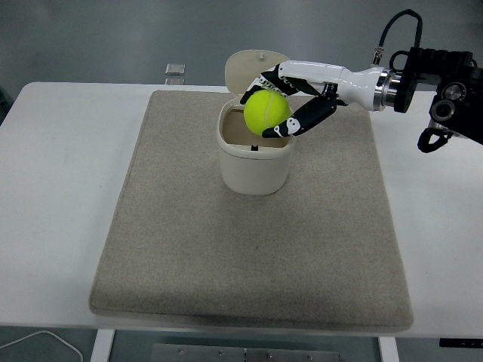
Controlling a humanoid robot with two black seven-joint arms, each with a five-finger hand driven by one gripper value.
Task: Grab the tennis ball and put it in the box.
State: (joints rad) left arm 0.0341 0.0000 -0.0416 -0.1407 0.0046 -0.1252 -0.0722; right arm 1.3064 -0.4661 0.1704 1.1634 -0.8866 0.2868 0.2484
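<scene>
A yellow-green tennis ball (pixel 266 112) is held in my right hand (pixel 290 102), whose fingers are curled around it. The hand holds the ball just above the open mouth of a cream box (pixel 255 162) that stands on a beige mat (pixel 181 241) at the back middle of the table. The box's hinged lid (pixel 245 66) stands open behind the hand and is partly hidden by it. The right arm reaches in from the right edge. The left arm is not in view.
A small grey square object (pixel 175 69) shows beyond the white table's back edge, behind the mat's far left corner. A white cable (pixel 41 341) shows below the table's near left edge.
</scene>
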